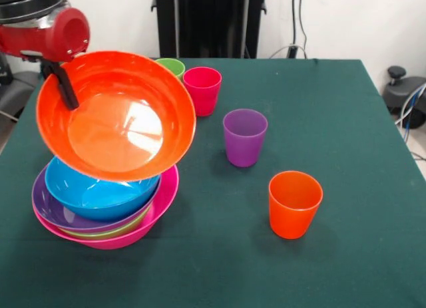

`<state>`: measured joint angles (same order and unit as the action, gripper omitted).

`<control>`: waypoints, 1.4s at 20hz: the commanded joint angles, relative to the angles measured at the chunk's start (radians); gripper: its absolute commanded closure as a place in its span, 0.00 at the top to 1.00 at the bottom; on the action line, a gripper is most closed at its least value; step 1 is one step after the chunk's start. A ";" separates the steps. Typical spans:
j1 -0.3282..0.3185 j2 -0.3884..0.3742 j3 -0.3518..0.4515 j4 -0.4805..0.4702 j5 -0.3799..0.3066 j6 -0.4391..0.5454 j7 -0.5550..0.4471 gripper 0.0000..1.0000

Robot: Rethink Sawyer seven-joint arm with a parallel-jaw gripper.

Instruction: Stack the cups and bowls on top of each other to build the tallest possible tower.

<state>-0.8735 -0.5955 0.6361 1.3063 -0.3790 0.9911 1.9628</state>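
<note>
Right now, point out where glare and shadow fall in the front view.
Front view: broad white glare sits inside the tilted orange bowl held at its rim by the pincer; smaller highlights mark the blue bowl; the purple cup and orange cup throw soft shadows on the green table.

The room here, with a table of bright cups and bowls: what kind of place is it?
Probably a robotics lab or test room. A red robot arm holds a tilted orange bowl over a table covered in green cloth, cables run along the bare white wall, and plastic cups stand set out like test props.
</note>
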 commanded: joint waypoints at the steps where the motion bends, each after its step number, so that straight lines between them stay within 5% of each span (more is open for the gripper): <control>1: 0.006 0.072 0.042 -0.128 -0.068 0.095 -0.342 0.00; 7: 0.009 0.116 0.026 -0.147 -0.081 0.057 -0.359 0.00; 17: -0.055 0.042 -0.020 0.038 -0.105 0.006 -0.337 0.00; 28: -0.091 0.002 -0.036 0.117 -0.152 0.003 -0.291 0.00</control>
<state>-0.9785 -0.5729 0.6276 1.3405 -0.4555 0.9946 1.9012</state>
